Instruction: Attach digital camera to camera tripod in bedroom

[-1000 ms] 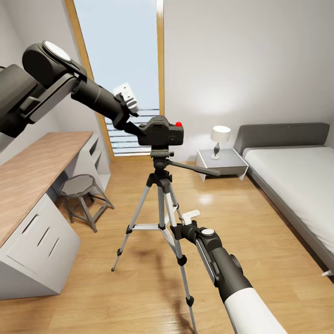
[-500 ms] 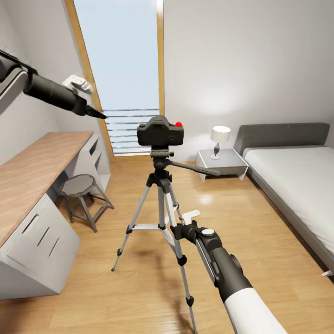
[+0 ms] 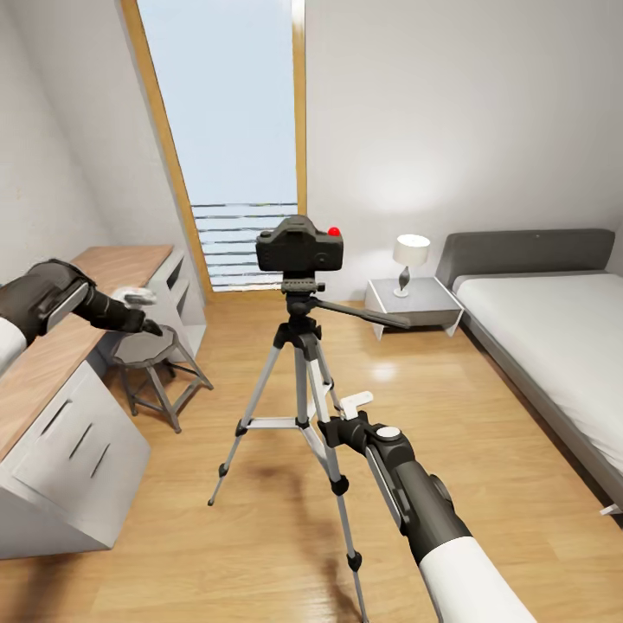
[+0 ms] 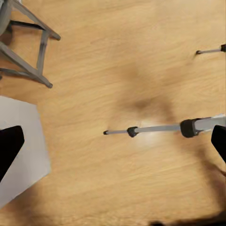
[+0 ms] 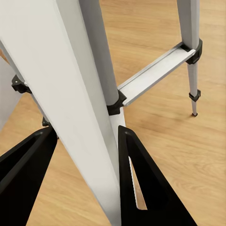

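The black digital camera (image 3: 298,245) with its red button sits on the head of the camera tripod (image 3: 300,363), which stands upright on the wood floor. My right gripper (image 3: 330,428) is shut on one silver tripod leg (image 5: 80,70), a black finger (image 5: 28,169) on each side of it. My left gripper (image 3: 152,328) hangs far to the left above the stool, well apart from the camera. Its fingers (image 4: 9,148) stand wide open with nothing between them. Below it lie a tripod leg (image 4: 155,128) and the floor.
A wooden desk (image 3: 52,337) with white drawers runs along the left wall, with a round grey stool (image 3: 147,346) beside it. A grey bed (image 3: 554,337) and a nightstand (image 3: 414,305) with a lamp (image 3: 411,251) stand at the right. A tall window (image 3: 234,130) is behind the tripod.
My left gripper has let go of the camera and swung away left, first up, then down to beside the desk. The camera stays on the tripod head. The right arm has not moved.
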Tool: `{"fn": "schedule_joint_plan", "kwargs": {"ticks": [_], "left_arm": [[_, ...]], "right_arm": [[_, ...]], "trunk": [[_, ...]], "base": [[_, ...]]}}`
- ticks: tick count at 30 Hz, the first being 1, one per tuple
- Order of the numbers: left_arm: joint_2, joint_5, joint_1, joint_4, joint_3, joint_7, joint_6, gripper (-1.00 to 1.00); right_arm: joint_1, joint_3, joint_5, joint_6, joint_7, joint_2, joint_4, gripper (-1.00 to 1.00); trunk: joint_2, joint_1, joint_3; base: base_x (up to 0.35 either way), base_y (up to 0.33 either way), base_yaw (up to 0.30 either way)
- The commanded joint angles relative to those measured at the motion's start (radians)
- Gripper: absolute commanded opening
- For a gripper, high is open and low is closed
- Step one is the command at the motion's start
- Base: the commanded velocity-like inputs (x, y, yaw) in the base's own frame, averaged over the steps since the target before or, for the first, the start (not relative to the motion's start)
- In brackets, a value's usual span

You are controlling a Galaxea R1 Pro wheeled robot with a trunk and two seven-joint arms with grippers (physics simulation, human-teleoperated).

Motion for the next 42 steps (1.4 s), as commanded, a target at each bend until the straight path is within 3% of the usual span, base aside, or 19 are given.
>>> {"fn": "schedule_joint_plan", "kwargs": {"ticks": [1,5,6,11,14,15,21,22,28,29,30,36,37,42], "left_arm": [[-0.004,0.004,0.026,0.015,-0.003,0.010,-0.006,1.00],[-0.024,0.019,0.143,0.075,-0.002,0.042,-0.058,1.00],[-0.037,0.030,0.201,0.105,-0.002,0.050,-0.088,1.00],[-0.094,0.065,0.337,0.193,-0.001,0.059,-0.146,1.00],[-0.138,0.082,0.414,0.255,0.000,0.063,-0.166,1.00],[-0.165,0.091,0.462,0.293,0.001,0.064,-0.179,1.00],[-0.222,0.128,0.602,0.350,0.004,0.065,-0.285,1.00],[-0.235,0.151,0.652,0.357,0.006,0.065,-0.344,1.00],[-0.261,0.273,0.794,0.369,0.009,0.066,-0.500,1.00],[-0.263,0.299,0.817,0.370,0.009,0.066,-0.517,1.00],[-0.265,0.352,0.862,0.371,0.010,0.067,-0.542,1.00],[-0.269,0.509,0.975,0.373,0.010,0.070,-0.583,1.00],[-0.268,0.551,0.999,0.374,0.010,0.076,-0.598,1.00],[-0.272,0.622,1.044,0.374,0.010,0.143,-0.651,1.00]], "right_arm": [[-0.001,-0.003,0.024,0.003,0.008,0.000,0.018,-1.00],[-0.001,-0.004,0.022,0.003,0.008,-0.001,0.018,-1.00],[-0.001,-0.004,0.022,0.003,0.008,-0.001,0.018,-1.00],[-0.001,-0.004,0.020,0.004,0.009,-0.001,0.019,-1.00],[-0.001,-0.004,0.020,0.004,0.011,-0.001,0.021,-1.00],[-0.001,-0.004,0.019,0.004,0.013,-0.002,0.023,-1.00],[-0.001,-0.004,0.019,0.004,0.018,-0.002,0.030,-1.00],[-0.001,-0.004,0.019,0.004,0.019,-0.002,0.031,-1.00],[-0.001,-0.004,0.019,0.005,0.021,-0.001,0.032,-1.00],[-0.001,-0.004,0.019,0.005,0.021,-0.001,0.033,-1.00],[-0.001,-0.004,0.018,0.005,0.022,-0.001,0.033,-1.00],[-0.001,-0.004,0.018,0.007,0.022,0.001,0.033,-1.00],[-0.001,-0.004,0.018,0.008,0.022,0.001,0.033,-1.00],[-0.001,-0.004,0.018,0.010,0.022,0.001,0.033,-1.00]], "trunk": [[-0.002,0.001,-0.002],[-0.002,0.001,-0.002],[-0.002,0.001,-0.002],[-0.002,0.001,-0.002],[-0.002,0.001,-0.002],[-0.002,0.001,-0.002],[-0.002,0.001,-0.002],[-0.002,0.001,-0.002],[-0.002,0.001,-0.002],[-0.002,0.001,-0.002],[-0.002,0.001,-0.002],[-0.002,0.001,-0.002],[-0.002,0.001,-0.002],[-0.002,0.001,-0.002]], "base": [[0.000,0.000,0.000],[0.000,0.000,0.000],[0.000,0.000,0.000],[0.000,0.000,0.000],[0.000,0.000,0.000],[0.000,0.000,0.000],[0.000,0.000,0.000],[0.000,0.000,0.000],[0.000,0.000,0.000],[0.000,0.000,0.000],[0.000,0.000,0.000],[0.000,0.000,0.000],[0.000,0.000,0.000],[0.000,0.000,0.000]]}}
